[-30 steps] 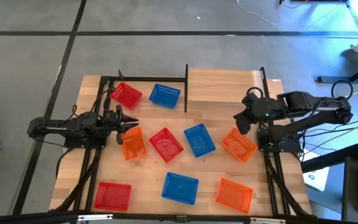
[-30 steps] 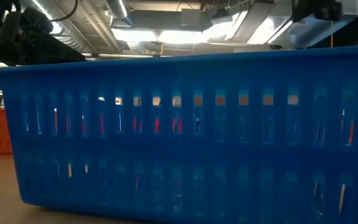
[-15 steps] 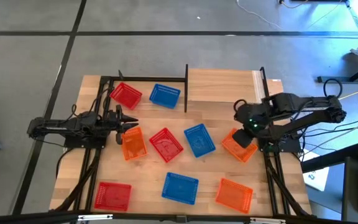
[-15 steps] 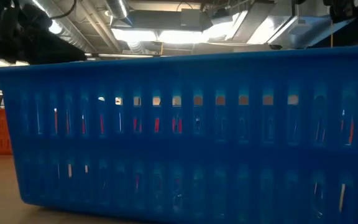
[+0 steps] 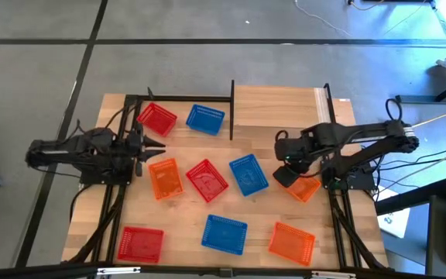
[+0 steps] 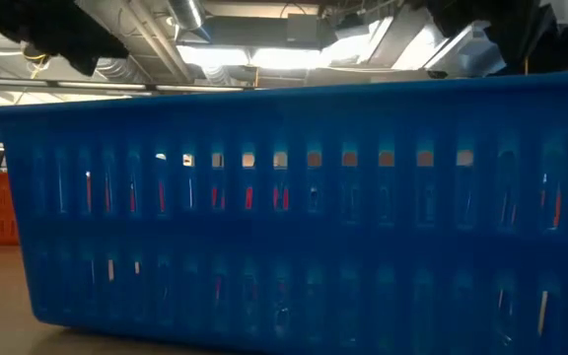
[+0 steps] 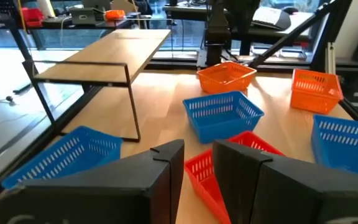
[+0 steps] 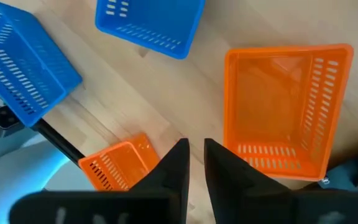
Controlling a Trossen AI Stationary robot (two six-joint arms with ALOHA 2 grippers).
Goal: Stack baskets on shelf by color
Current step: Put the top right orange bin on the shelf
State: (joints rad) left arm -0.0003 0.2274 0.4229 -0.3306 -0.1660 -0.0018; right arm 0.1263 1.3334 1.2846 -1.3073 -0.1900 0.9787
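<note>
At the bench's (image 5: 265,213) near edge, three baskets lie in a row, well apart: the near red basket (image 5: 140,244) at 7 o'clock, the near blue basket (image 5: 224,234) at 6, the near orange basket (image 5: 292,242) at 5. Bare wood runs between them and the middle row.

Across the middle lie the left orange basket (image 5: 166,178), the middle red basket (image 5: 207,180) and the middle blue basket (image 5: 248,173), close together. At 3 o'clock my right pincer (image 5: 285,175) hangs over the far-left edge of the right orange basket (image 5: 307,189), its fingers (image 8: 173,165) narrowly apart, gripping nothing; that basket shows only its own floor. At 9 o'clock my left pincer (image 5: 158,146) sits just beyond the left orange basket, apart and holding nothing.

Farthest, at 11 o'clock, the far red basket (image 5: 156,118) and the far blue basket (image 5: 205,118) sit within the shelf's black posts; the shelf (image 5: 277,105) board at 1 o'clock is bare wood.
</note>
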